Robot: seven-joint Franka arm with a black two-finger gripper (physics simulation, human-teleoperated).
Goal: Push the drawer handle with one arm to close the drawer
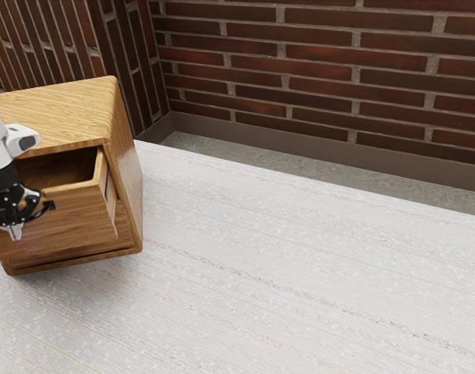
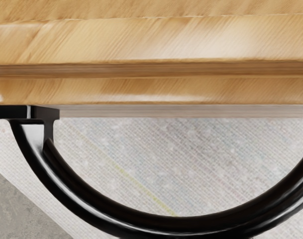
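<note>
My gripper is at the exterior view's left edge, pointing down in front of the drawer front; whether its fingers are apart cannot be told. The wooden drawer stands partly out of its cabinet, with its dark inside visible from above. Beside the gripper, part of the black handle shows against the wood. In the wrist view the handle is a glossy black arc joined at both ends to the drawer front, close under my hand. Contact between gripper and handle cannot be made out.
A pale, streaked surface extends from the cabinet toward the exterior view's right. Behind it are a grey strip of floor and a brick wall, which meets another brick wall in a corner behind the cabinet.
</note>
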